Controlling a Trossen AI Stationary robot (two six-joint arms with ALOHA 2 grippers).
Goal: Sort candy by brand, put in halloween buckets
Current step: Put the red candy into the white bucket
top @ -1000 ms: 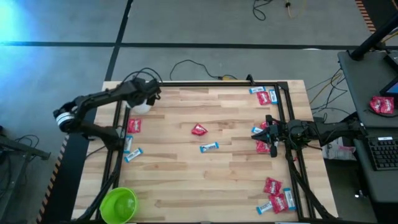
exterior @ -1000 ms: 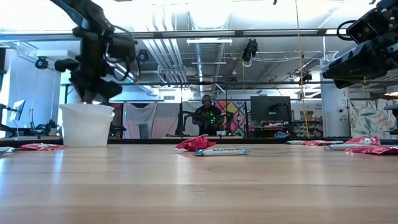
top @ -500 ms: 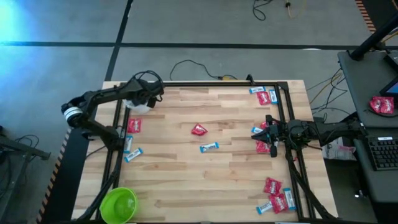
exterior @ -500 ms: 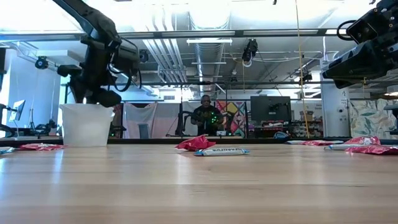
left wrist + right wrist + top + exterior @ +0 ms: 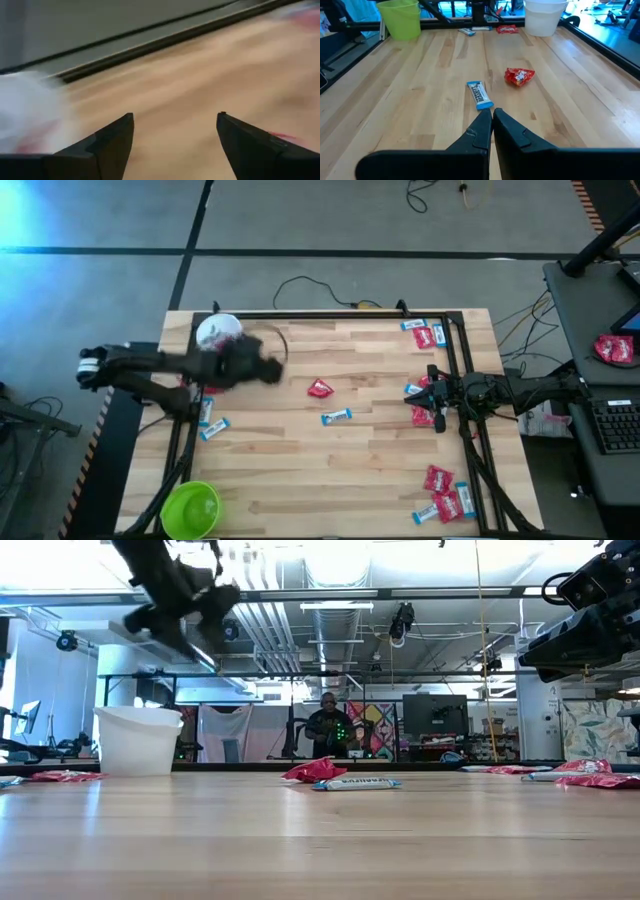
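High view is looking straight down on the whole bench (image 5: 330, 470) from well above. Low view is sitting at bench-top height, facing level across into the room. Left wrist view is hanging close over the wood, blurred. Right wrist view is facing across the bench. Low, high and right wrist views are sharing the white bucket (image 5: 138, 740) and the middle candies (image 5: 519, 76).

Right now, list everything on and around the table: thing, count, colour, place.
White bucket: one, far left corner.
Green bucket: one, lime, near left corner.
Red candy: one mid-table; others along both side edges.
Blue candy: one mid-table; others along both side edges.
Cable: one, dark, floor beyond table.
Person: one, far background, low view.
Left gripper: open, beside the white bucket.
Right gripper: shut, right edge.
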